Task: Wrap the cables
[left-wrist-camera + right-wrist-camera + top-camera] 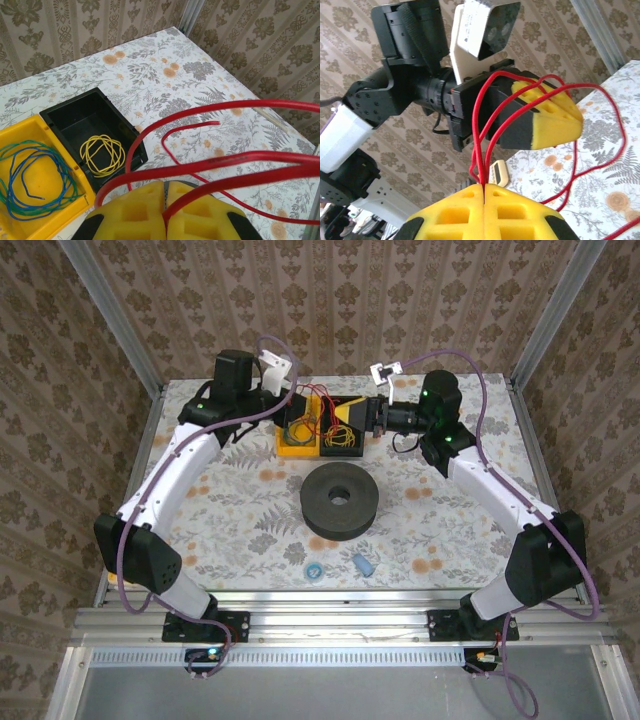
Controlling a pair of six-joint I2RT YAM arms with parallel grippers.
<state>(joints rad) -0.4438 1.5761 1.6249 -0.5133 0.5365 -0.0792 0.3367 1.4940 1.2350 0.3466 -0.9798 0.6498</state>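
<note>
The cables are one thin red wire (235, 160), and both grippers hold it in the air above the bins at the back of the table. My left gripper (164, 184) is shut on the red wire, whose loops arc out over the floral table. My right gripper (484, 186) is shut on several strands of the same red wire (479, 130), with the left gripper's yellow pads (552, 117) close in front of it. From above, the left gripper (300, 400) and right gripper (345, 415) nearly meet tip to tip. The dark grey spool (340, 502) lies flat mid-table, apart from both.
A yellow bin (47, 127) holds blue and green wires (35, 175). Beside it a black bin (75, 107) holds a yellow wire coil (102, 155). Two small blue items (363, 563) lie near the front edge. Patterned walls and metal posts enclose the table.
</note>
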